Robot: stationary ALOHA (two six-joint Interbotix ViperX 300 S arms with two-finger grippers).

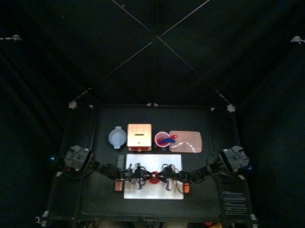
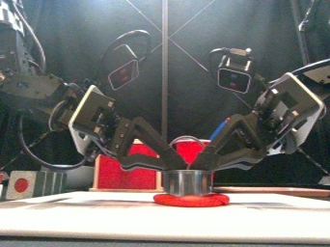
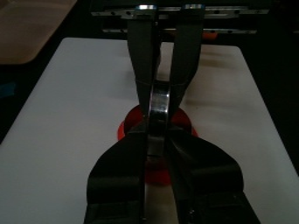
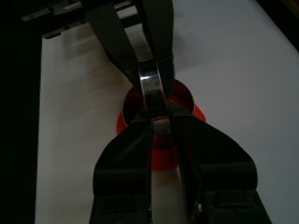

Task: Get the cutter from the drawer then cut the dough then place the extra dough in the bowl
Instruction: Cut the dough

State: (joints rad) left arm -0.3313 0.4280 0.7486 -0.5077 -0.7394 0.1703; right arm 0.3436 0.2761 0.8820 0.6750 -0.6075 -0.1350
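Front view: the round metal cutter (image 2: 187,181) stands upright on the flat red disc of dough (image 2: 191,200), in the middle of the white cutting board (image 2: 77,200) (the board lies at 6 o'clock on the table in the top view). The left gripper (image 2: 160,172) pinches the cutter's wall at 9 o'clock and the right gripper (image 2: 214,172) pinches it at 3 o'clock, each with its jaws pressed onto the rim. The step in hand looks to be the cut. It calls for an even, straight-down press from both arms, with the ring level so it bites all round, then a clean lift that does not drag the dough. The blue-grey bowl (image 1: 117,136) sits at 11 o'clock from the dough, well apart
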